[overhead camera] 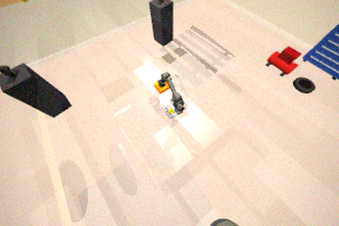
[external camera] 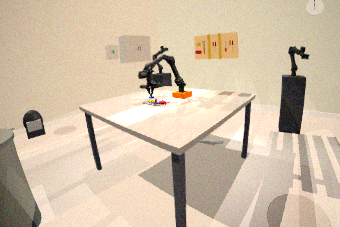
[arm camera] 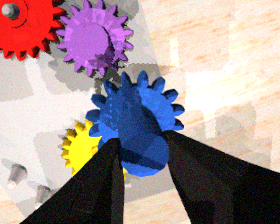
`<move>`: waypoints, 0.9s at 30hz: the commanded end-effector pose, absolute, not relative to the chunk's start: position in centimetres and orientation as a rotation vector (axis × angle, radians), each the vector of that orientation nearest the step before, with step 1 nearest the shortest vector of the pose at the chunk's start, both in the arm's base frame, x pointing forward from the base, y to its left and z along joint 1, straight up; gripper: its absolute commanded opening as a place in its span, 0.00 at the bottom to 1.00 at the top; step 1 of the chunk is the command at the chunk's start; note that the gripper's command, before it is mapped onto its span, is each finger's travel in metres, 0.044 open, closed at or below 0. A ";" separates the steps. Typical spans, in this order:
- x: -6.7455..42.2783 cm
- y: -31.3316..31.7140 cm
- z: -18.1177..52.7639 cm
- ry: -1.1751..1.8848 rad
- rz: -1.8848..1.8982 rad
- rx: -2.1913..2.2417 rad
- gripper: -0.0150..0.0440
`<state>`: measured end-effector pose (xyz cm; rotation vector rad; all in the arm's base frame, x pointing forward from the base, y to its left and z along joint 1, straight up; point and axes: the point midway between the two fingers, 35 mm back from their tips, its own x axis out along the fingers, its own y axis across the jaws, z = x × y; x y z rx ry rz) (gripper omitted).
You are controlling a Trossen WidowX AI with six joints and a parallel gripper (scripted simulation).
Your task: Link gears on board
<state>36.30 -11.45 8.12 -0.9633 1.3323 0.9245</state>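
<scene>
My gripper (arm camera: pixel 141 143) (external camera: pixel 151 95) is shut on the knob of a blue gear (arm camera: pixel 159 102). In the wrist view the blue gear is over the board, in front of part of the yellow gear (arm camera: pixel 81 150) (overhead camera: pixel 171 111); its height above the board is hard to tell. The red gear (arm camera: pixel 35 27) (external camera: pixel 162 103) is at the top left. A purple gear (arm camera: pixel 85 40) stands beside it, their teeth meeting or nearly so; its peg is hidden. The grey board (arm camera: pixel 27 110) lies beneath. Two bare pegs (arm camera: pixel 18 173) (arm camera: pixel 44 193) show at the lower left. The yellow gear's stripe is hidden.
The arm's orange base (overhead camera: pixel 161 87) (external camera: pixel 182 94) stands on the table (external camera: pixel 180 125) behind the board. The purple gear is close to the blue gear's upper left in the wrist view. Other arms on dark pedestals (overhead camera: pixel 162 22) (external camera: pixel 291 104) stand away from the table.
</scene>
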 end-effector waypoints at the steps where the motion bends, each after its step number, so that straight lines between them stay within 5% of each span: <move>1: 36.4 -11.6 8.2 1.315 0.953 -1.002 0.25; 27: 36.5 -11.6 8.1 1.114 1.293 -1.352 0.25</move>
